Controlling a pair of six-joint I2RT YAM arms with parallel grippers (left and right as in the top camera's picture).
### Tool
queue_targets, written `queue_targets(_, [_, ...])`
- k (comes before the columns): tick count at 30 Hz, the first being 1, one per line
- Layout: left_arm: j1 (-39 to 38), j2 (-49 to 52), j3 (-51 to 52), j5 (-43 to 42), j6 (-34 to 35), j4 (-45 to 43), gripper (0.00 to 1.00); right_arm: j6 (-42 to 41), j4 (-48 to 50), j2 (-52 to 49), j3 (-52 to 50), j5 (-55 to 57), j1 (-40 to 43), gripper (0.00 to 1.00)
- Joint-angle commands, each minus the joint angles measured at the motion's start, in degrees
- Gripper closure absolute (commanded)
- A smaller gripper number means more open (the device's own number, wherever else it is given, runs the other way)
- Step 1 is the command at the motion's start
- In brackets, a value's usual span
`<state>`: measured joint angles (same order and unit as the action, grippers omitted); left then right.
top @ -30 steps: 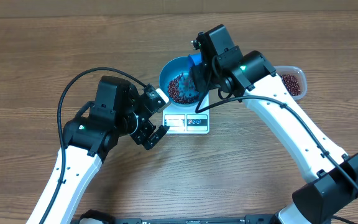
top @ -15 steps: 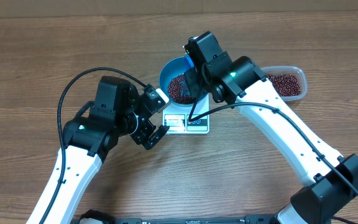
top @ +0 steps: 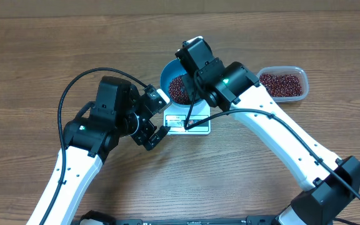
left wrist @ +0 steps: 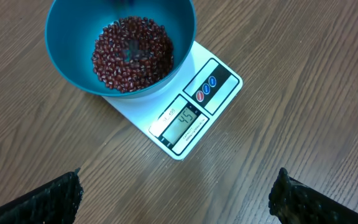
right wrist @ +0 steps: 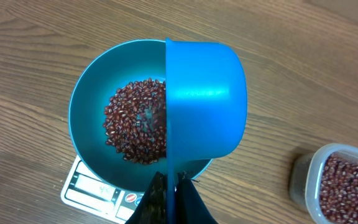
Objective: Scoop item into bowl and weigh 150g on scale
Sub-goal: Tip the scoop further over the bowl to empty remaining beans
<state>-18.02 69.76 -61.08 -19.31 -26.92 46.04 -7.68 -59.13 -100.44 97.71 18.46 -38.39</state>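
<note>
The teal bowl (top: pixel 167 75) stands on the white scale (top: pixel 195 125) and holds a heap of red-brown beans (top: pixel 179 89). In the right wrist view my right gripper (right wrist: pixel 171 185) is shut on the thin handle of a blue scoop (right wrist: pixel 205 102). The scoop is turned on its side over the bowl (right wrist: pixel 89 118), its mouth facing the beans (right wrist: pixel 132 121). My left gripper (top: pixel 162 116) hangs open just left of the scale, nothing between its fingers (left wrist: pixel 61 196). In the left wrist view the bowl (left wrist: pixel 67 37), its beans (left wrist: pixel 132 55) and the scale (left wrist: pixel 191 118) lie ahead; the display reads 45.
A clear plastic tub (top: pixel 282 83) with more beans sits on the wooden table right of the bowl, and shows at the right edge of the right wrist view (right wrist: pixel 344 183). The right arm reaches over the scale's right side.
The right arm has swung left, carrying the scoop further over the bowl and uncovering the tub. The left arm has not moved.
</note>
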Motion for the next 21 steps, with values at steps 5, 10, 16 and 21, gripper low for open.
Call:
queue_targets(5, [-0.37,-0.35,0.61,0.04,1.22,0.04,0.0,0.68,0.48,2.19,1.62,4.04,-1.14,0.96])
queue_targets(10, [-0.37,-0.35,0.61,0.04,1.22,0.04,0.01,0.66,0.48,2.19,1.62,5.25,-1.2,0.96])
queue_targets(16, [-0.37,-0.35,0.61,0.02,1.25,0.04,0.01,0.68,0.09,2.19,1.62,8.57,-2.27,0.96])
queue_targets(21, [-0.37,-0.35,0.61,0.02,1.22,0.04,0.01,0.7,0.11,2.19,1.62,9.64,-3.3,0.96])
